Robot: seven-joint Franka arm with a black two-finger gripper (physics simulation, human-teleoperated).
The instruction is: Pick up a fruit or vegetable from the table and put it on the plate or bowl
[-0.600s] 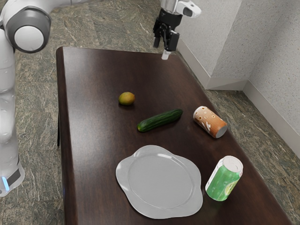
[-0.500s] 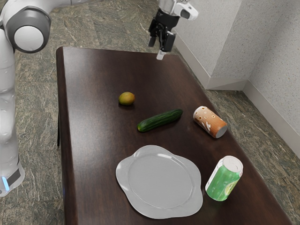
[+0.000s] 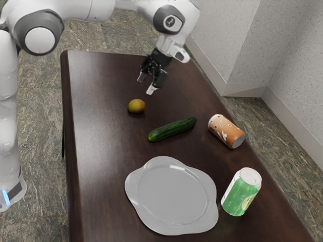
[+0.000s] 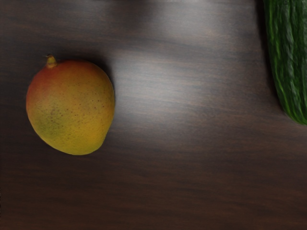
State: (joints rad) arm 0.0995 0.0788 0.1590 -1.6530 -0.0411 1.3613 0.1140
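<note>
A small yellow-green mango (image 3: 136,106) lies on the dark wooden table (image 3: 96,151), and a green cucumber (image 3: 172,129) lies a little nearer the camera, toward the exterior view's right. A wavy-rimmed grey plate (image 3: 151,174) sits empty at the front. My gripper (image 3: 145,84) hangs open just above and behind the mango, slightly toward the exterior view's right, with nothing between its fingers. The wrist view looks down on the mango (image 4: 71,106), with one end of the cucumber (image 4: 289,57) off to its side.
An orange spotted can (image 3: 226,131) lies on its side to the right of the cucumber. A green soda can (image 3: 241,192) stands upright beside the plate. Walls close off the exterior view's right side, beyond the table's edge.
My arm has swung from the table's far edge forward and down, toward the exterior view's left, and now hovers close to the mango. Nothing on the table moved.
</note>
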